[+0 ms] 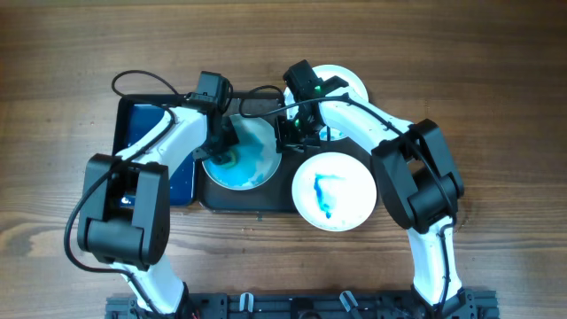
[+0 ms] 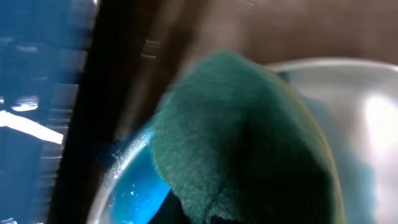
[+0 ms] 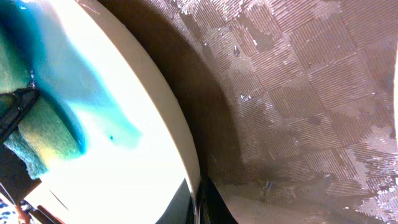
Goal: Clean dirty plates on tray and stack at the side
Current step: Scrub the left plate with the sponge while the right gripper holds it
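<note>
Left pincer (image 1: 221, 146) is seen from overhead lowered onto the wet plate (image 1: 252, 164), which lies in the tray (image 1: 248, 202) and is flooded with blue-teal. Its jaws are closed, but what is gripped is masked from above. The right pincer (image 1: 285, 133) is set at that plate's right rim. A second plate (image 1: 334, 189), marked by one blue streak, is found at the tray's right end, overhanging its edge. A third plate (image 1: 347, 81), marked with blue smears, is set at the tray's back right, overhanging its edge, half hidden by the right arm. A smaller tray (image 1: 142, 124) with a blue floor is placed just to the left.

From the left wrist, a green sponge (image 2: 249, 137) is shown pressed at the wet plate's edge, with blue liquid pooled beside it. The fingers themselves are not seen.

From the right wrist, the sponge is seen clamped by a dark finger (image 3: 15, 109). The plate's rim appears to be pinched by the closed right pincer at the bottom edge, over the tray's textured floor.

Scrubbing of this plate is judged to be the step in hand. Wiping until the plate is white is called for next, with the plate steadied throughout. The other two plates remain to be cleaned.
</note>
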